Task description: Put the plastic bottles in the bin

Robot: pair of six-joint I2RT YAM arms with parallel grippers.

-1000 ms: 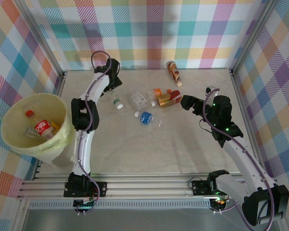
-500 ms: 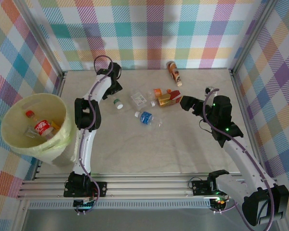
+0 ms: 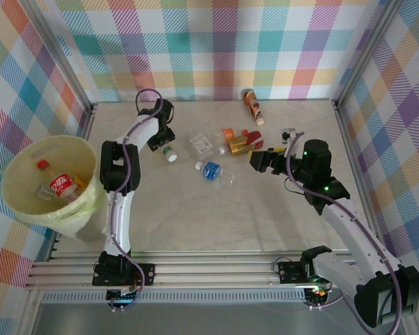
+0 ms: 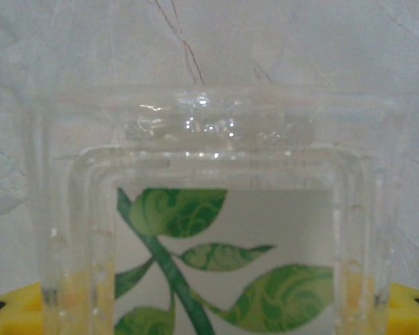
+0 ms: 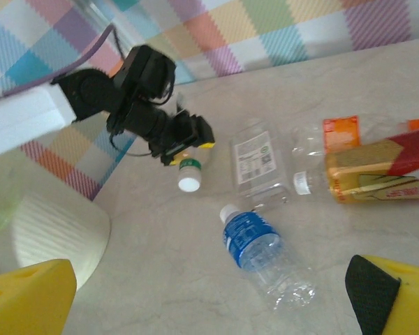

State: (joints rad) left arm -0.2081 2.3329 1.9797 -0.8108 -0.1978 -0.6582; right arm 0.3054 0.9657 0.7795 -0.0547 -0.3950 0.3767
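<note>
Several plastic bottles lie at mid-table. My left gripper (image 3: 163, 144) is shut on a clear bottle with a green leaf label (image 4: 216, 265) and a white cap (image 3: 170, 151), which lies on the table. Its yellow fingers (image 4: 7, 313) press the bottle's sides. My right gripper (image 3: 260, 162) hangs open with nothing in it, just right of a gold-and-red bottle (image 3: 211, 169) that lies below it (image 5: 255, 244). A flat clear bottle (image 5: 257, 164) and orange-labelled bottles (image 5: 377, 164) lie further back. The bin (image 3: 15, 162) stands at the left and holds a red-labelled bottle (image 3: 61, 185).
One more orange bottle (image 3: 251, 105) lies by the back wall. Metal frame posts run along both table sides. The bin's pale rim (image 5: 52, 234) shows at the left in the right wrist view. Bare tabletop lies in front of the bottles.
My left gripper came forward from the back wall onto the green-leaf bottle and closed on it. My right gripper moved left toward the bottle cluster, still open.
</note>
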